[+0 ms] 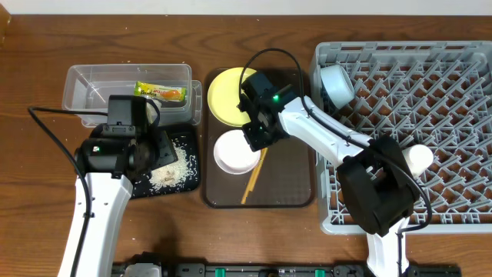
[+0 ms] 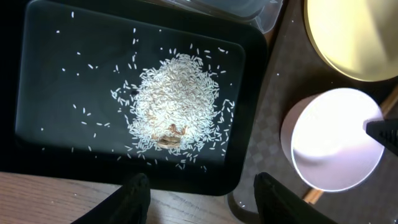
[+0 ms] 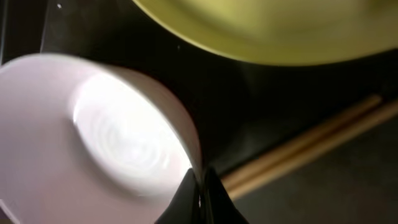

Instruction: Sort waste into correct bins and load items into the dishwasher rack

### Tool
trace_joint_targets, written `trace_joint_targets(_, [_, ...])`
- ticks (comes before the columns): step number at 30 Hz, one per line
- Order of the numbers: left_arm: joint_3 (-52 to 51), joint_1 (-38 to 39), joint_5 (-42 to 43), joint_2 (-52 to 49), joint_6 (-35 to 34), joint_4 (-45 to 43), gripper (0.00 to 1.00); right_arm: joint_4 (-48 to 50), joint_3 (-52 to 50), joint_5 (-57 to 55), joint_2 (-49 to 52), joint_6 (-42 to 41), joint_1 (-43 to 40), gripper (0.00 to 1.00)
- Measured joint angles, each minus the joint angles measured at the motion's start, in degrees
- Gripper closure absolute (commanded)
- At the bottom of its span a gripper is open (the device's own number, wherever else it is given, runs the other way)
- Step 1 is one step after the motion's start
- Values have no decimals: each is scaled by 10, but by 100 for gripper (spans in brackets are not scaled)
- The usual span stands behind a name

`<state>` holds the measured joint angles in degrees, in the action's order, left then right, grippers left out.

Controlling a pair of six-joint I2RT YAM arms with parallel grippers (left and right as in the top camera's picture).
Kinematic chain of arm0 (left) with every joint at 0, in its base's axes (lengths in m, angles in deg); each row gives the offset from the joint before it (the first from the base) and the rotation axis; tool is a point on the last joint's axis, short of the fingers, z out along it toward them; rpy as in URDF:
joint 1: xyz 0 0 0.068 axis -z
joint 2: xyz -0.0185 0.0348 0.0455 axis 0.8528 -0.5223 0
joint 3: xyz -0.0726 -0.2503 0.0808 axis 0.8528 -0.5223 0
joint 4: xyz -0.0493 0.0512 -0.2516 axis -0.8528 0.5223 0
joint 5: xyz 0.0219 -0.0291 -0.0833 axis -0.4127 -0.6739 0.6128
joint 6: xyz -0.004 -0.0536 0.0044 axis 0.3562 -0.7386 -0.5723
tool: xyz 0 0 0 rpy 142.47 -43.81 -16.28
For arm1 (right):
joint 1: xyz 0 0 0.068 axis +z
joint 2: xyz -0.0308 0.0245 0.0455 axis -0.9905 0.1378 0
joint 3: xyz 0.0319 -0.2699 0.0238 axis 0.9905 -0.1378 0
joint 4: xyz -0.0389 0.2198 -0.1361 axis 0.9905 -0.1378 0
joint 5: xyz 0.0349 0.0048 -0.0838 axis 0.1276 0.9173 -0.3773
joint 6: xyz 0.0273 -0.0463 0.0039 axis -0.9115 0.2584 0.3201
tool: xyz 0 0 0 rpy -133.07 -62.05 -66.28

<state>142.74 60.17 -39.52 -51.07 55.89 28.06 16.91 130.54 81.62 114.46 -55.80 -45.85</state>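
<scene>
Binned: rice [image 2: 177, 102], wrapper [image 1: 160, 92]. Unracked: plate [image 1: 224, 92], chopsticks [image 1: 252, 183], bowl [image 1: 234, 154], rim pinched by right jaws; left jaws spread, empty.

my left arm [image 1: 100, 200] hides part of the black tray [image 1: 192, 183]; my right arm [image 1: 323, 131] covers an edge of the yellow plate [image 1: 223, 96].

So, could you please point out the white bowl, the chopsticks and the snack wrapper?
white bowl [image 1: 234, 152], overhead view, middle of its inside.
chopsticks [image 1: 252, 181], overhead view, midway along the sticks.
snack wrapper [image 1: 161, 92], overhead view, middle of the packet.
</scene>
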Motion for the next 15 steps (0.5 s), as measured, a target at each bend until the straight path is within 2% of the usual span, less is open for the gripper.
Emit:
trace_joint_targets(9, [0, 0, 0, 0, 0, 0, 43, -15, 4, -30, -21, 7, -30, 99])
trace_joint_targets(15, [0, 0, 0, 0, 0, 0, 43, 1, 18, -120, -123, 19, -90, 99])
